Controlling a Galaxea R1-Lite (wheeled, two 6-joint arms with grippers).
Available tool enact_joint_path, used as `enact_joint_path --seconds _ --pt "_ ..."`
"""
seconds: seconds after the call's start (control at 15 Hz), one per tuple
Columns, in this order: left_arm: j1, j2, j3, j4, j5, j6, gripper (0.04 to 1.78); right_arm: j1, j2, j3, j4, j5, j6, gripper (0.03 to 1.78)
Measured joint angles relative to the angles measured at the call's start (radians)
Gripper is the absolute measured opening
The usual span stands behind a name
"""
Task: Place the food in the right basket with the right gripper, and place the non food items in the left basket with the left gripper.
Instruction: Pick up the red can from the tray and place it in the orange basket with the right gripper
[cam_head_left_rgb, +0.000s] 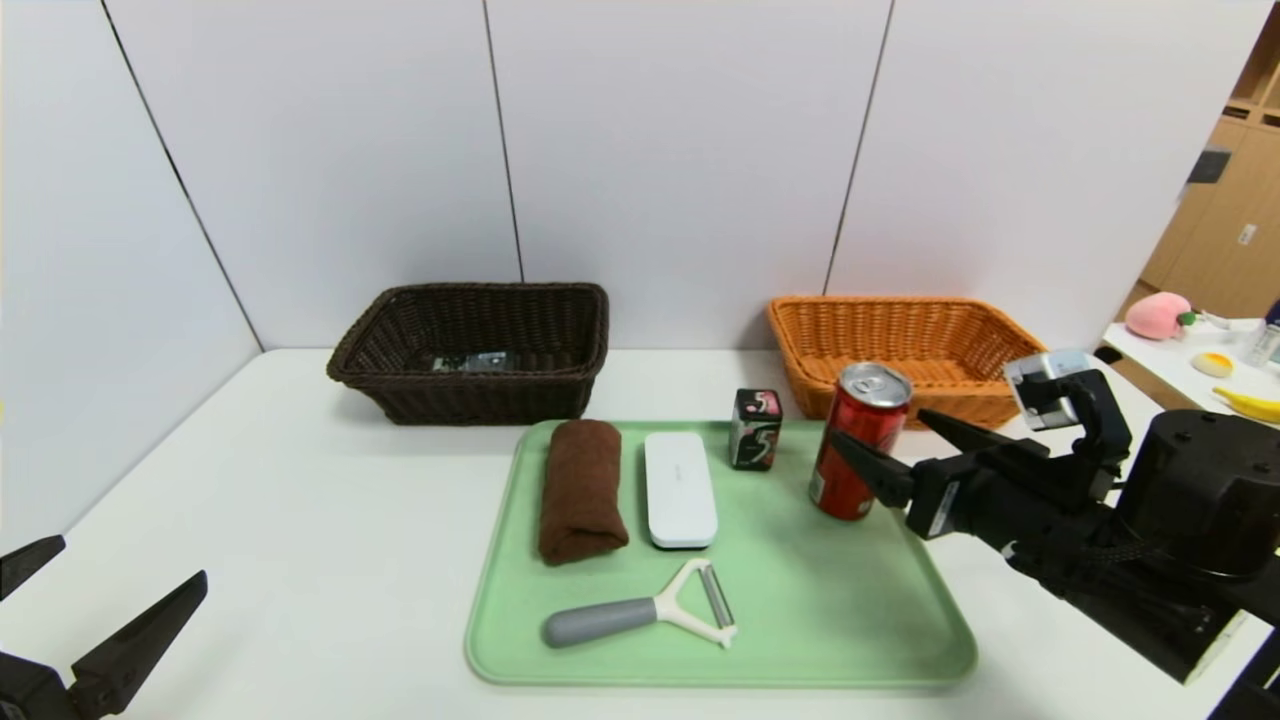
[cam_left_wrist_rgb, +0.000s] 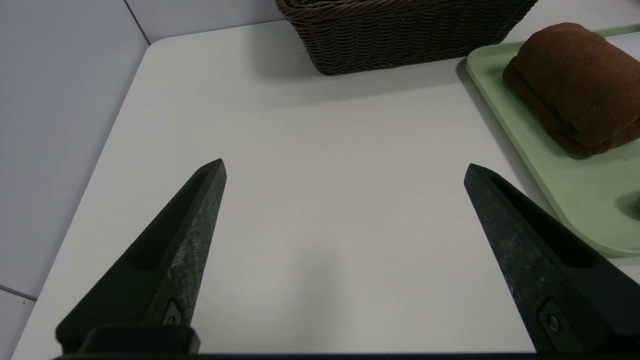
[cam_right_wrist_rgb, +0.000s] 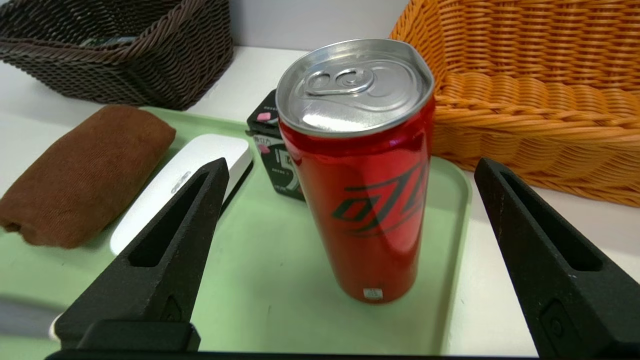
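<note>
A red drink can stands upright at the right end of the green tray. My right gripper is open, with the can standing between its fingers just ahead of the fingertips, not touched. The tray also holds a gum box, a white case, a rolled brown towel and a grey-handled peeler. The orange basket is behind the can. The dark basket is at the back left. My left gripper is open and empty at the front left, over bare table.
A small dark item lies in the dark basket. White wall panels stand right behind both baskets. A side table at the far right holds a plush peach and a banana.
</note>
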Motion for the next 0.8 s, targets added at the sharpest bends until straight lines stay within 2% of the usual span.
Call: enact_joint_path --seconds 0.13,0.2,0.8 --pt "0.0 -0.003 0.0 -0.001 0.0 -0.001 1.69 0.0 0.084 0.005 -0.13 -0.001 -0.001 1.69" --pt "0.0 -0.005 0.001 0.0 0.0 0.0 1.69 -0.001 0.11 0.007 -0.154 -0.001 -0.001 1.69" --pt "0.0 -0.019 0.007 0.001 0.0 -0.009 1.69 -0.015 0.211 0.008 -0.161 -0.007 0.0 1.69"
